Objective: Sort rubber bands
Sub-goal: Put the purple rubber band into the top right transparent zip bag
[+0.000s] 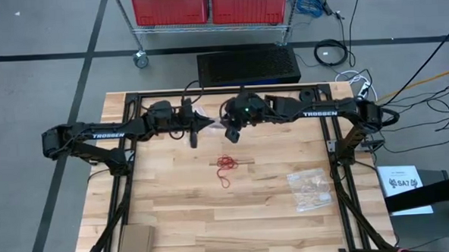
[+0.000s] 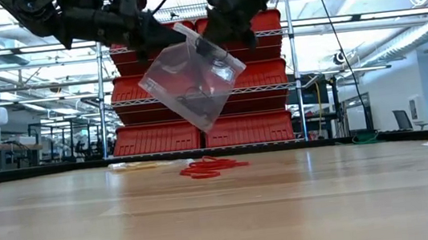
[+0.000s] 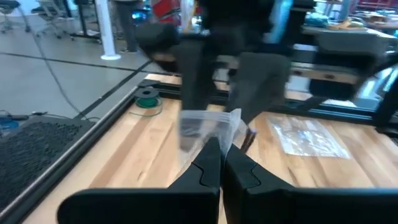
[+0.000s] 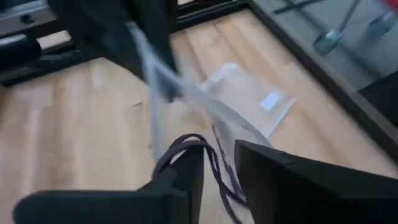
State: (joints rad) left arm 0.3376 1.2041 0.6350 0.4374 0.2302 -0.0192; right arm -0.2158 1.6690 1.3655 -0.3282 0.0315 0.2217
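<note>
A clear plastic bag (image 2: 193,78) hangs in the air over the table's far middle, between my two grippers. My left gripper (image 1: 203,127) is shut on its upper edge. My right gripper (image 1: 231,132) stands close at the bag's other side, tilted downward with its fingers apart. A dark rubber band (image 4: 189,146) loops out of the gap between them (image 4: 217,165). A small heap of red rubber bands (image 1: 226,162) lies on the wood below, with some yellowish ones (image 2: 142,165) beside it. My left gripper pinches the bag's upper edge (image 3: 214,127) between its two shut fingers, coming almost level from the table's left. The bag hangs tilted below the fingers, clear of the table. My right gripper has the dark band (image 4: 221,177) running through the gap between its parted fingers, not pinched.
A second clear bag (image 1: 311,189) with bands inside lies flat on the table's right part. A piece of cardboard (image 1: 136,240) sits at the near left corner. A black frame (image 1: 128,168) runs around the table's edges. Bare wood lies near the front.
</note>
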